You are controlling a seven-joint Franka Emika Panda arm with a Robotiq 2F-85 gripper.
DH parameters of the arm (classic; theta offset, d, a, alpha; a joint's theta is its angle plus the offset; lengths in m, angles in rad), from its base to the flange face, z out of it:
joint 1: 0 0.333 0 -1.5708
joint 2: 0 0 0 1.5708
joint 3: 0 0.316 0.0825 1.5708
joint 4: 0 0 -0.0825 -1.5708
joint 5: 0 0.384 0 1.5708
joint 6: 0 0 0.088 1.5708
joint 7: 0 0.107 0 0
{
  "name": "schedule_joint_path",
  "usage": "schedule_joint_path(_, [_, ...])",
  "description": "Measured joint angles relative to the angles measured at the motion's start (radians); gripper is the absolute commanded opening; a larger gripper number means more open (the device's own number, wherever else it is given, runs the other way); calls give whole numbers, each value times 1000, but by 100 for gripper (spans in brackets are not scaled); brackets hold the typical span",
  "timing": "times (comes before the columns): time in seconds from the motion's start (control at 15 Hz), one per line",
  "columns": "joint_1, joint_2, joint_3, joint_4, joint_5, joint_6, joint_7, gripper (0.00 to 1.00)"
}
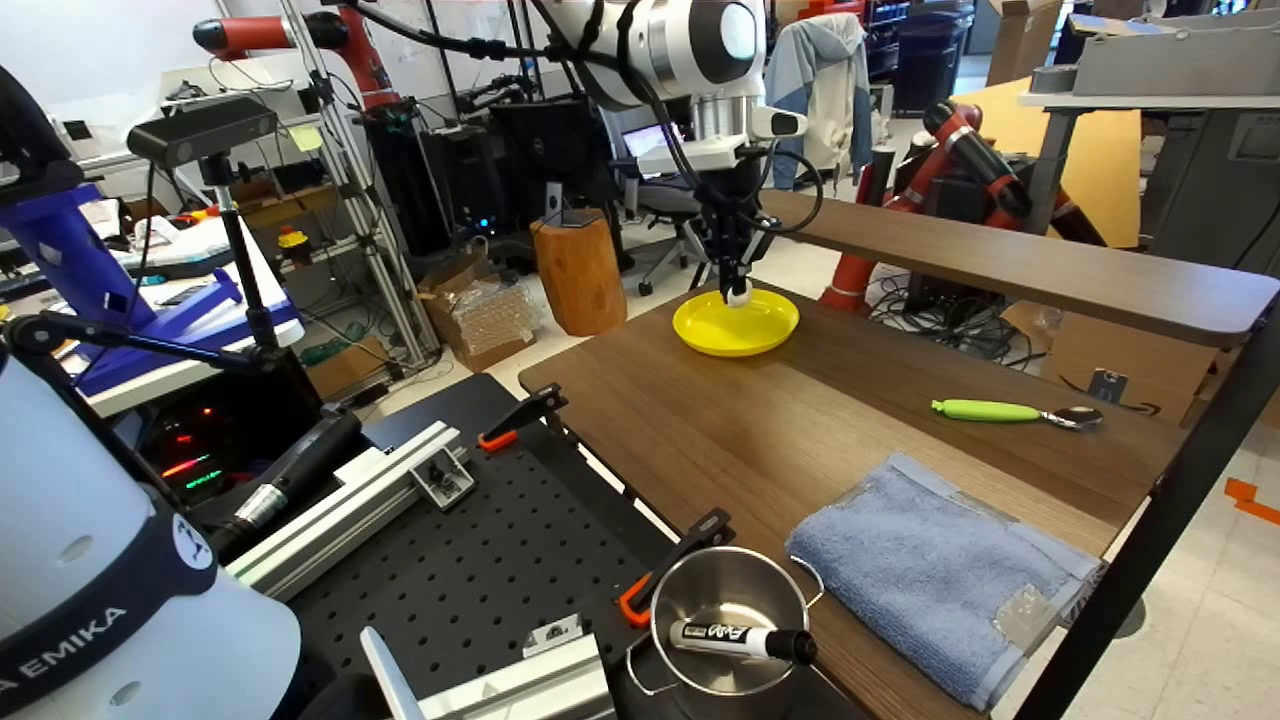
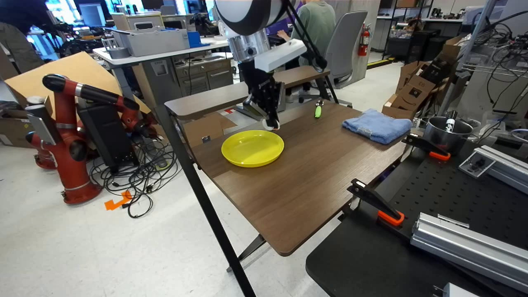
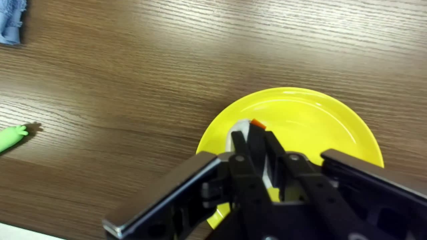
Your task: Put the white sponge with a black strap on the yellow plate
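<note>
The yellow plate [image 1: 715, 338] lies near the table's far end, and it shows in an exterior view [image 2: 249, 152] and in the wrist view [image 3: 310, 126]. The white sponge with a black strap [image 3: 240, 127] is held in front of the plate in the wrist view, its dark strap between the fingertips and a small orange tab at the strap's end. My gripper [image 3: 253, 136] is shut on the strap. In both exterior views the gripper [image 1: 736, 278] [image 2: 271, 117] points down with the whitish sponge [image 1: 740, 297] [image 2: 266, 125] at its tips, seemingly slightly above the plate. The fingers hide part of the sponge.
A green-handled spoon [image 1: 985, 411] and a folded blue-grey cloth [image 1: 930, 570] lie on the table. A steel pot [image 1: 680, 590] with a marker in it stands by the table edge. A raised wooden shelf [image 1: 1000, 255] runs along one side. Black clamps [image 2: 373, 198] grip the table edge.
</note>
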Motion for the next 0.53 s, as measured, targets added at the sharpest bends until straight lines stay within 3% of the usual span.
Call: schedule_joint_path(0.53, [23,135,0,146,0,0,46,4])
